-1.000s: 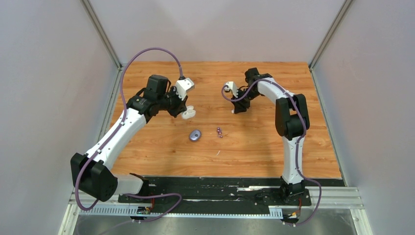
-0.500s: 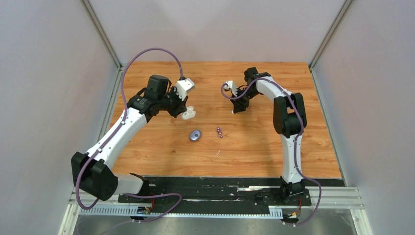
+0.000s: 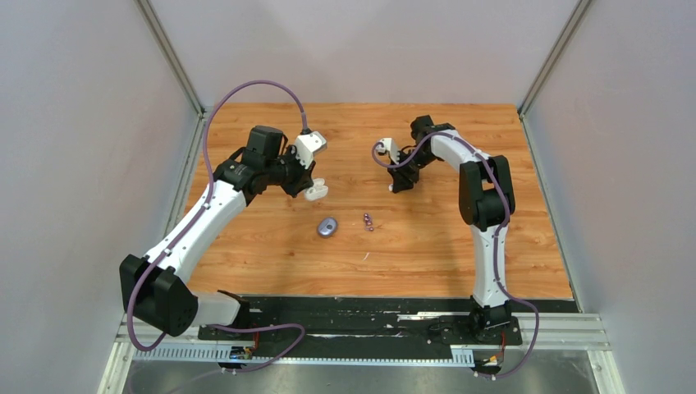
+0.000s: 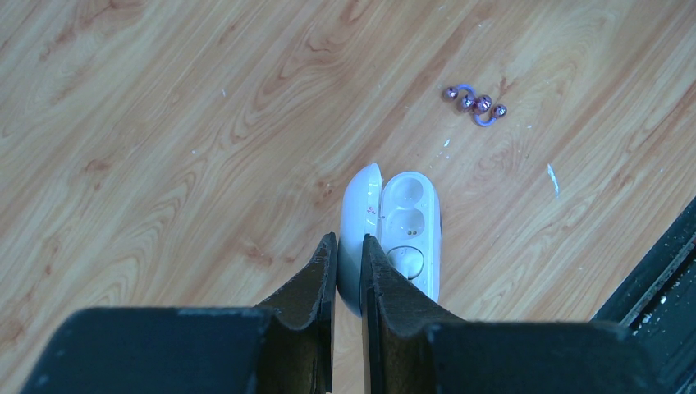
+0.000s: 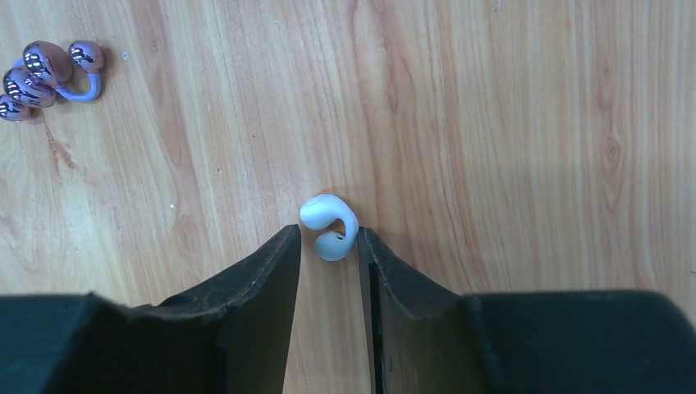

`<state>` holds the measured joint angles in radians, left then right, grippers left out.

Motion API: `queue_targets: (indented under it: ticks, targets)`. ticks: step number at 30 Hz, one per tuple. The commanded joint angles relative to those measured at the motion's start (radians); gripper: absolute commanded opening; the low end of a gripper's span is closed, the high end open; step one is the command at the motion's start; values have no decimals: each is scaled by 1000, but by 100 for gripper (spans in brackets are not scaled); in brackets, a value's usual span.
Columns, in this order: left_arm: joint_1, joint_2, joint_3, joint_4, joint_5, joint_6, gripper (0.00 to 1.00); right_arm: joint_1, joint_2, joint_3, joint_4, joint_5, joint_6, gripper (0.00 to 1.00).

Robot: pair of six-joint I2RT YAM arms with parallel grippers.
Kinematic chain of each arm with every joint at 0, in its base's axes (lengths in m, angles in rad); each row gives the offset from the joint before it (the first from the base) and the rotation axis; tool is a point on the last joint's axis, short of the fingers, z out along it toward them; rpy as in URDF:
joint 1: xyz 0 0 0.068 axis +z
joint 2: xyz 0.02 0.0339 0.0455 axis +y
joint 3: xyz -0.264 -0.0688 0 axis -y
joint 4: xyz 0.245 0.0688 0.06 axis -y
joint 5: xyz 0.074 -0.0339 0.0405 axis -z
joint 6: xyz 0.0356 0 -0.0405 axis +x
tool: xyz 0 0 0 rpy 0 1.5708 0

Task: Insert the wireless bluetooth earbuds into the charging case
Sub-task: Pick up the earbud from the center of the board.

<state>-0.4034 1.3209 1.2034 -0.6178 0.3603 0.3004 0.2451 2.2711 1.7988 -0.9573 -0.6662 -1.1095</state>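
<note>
My left gripper (image 4: 349, 238) is shut on the raised lid of the open white charging case (image 4: 410, 205), holding it above the table (image 3: 314, 190). A white earbud (image 4: 405, 261) sits in the case's near slot and the far slot is bare. My right gripper (image 5: 329, 229) is low over the wood at the back right (image 3: 400, 185). It is part open around a white earbud (image 5: 328, 215), which lies on the table between the fingertips. Two dark purple earbuds (image 3: 368, 221) lie together on the table between the arms, also seen in the left wrist view (image 4: 476, 104) and the right wrist view (image 5: 45, 70).
A closed oval bluish-purple case (image 3: 327, 226) lies just left of the purple earbuds. The wooden table (image 3: 427, 254) is walled on three sides. A black base rail (image 3: 369, 316) runs along its near edge.
The right arm's elbow has shifted slightly left. The left arm and the things on the table have not moved.
</note>
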Motion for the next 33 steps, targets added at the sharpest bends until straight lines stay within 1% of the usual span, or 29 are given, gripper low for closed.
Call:
queue_targets:
  ticks: [1, 4, 10, 14, 18, 21, 23, 26, 29, 33]
  targets:
    - [6, 0, 33, 23, 15, 6, 0, -6, -4, -19, -2, -23, -13, 37]
    - [6, 0, 32, 23, 16, 5, 0, -5, -4, -19, -1, -36, 2, 36]
    - [6, 2, 33, 22, 19, 1, 0, -6, -8, -17, 9, -48, 3, 28]
    - [7, 3, 33, 24, 17, 3, 0, -6, -47, -65, 78, -39, 31, 21]
    - [8, 4, 35, 26, 20, 2, 0, -3, -162, -192, 210, -46, 54, 17]
    - [7, 9, 36, 33, 22, 0, 0, -2, -281, -336, 351, -57, 74, 15]
    - [7, 14, 37, 38, 25, -4, 0, 2, -363, -430, 468, -58, 102, 13]
    - [8, 28, 40, 51, 34, -28, 0, 15, -486, -542, 589, -51, 164, 9]
    - [6, 47, 50, 76, 60, -62, 0, 37, -611, -600, 676, -57, 233, 9]
    - [1, 87, 81, 110, 126, -104, 0, 88, -765, -634, 754, -58, 313, 6]
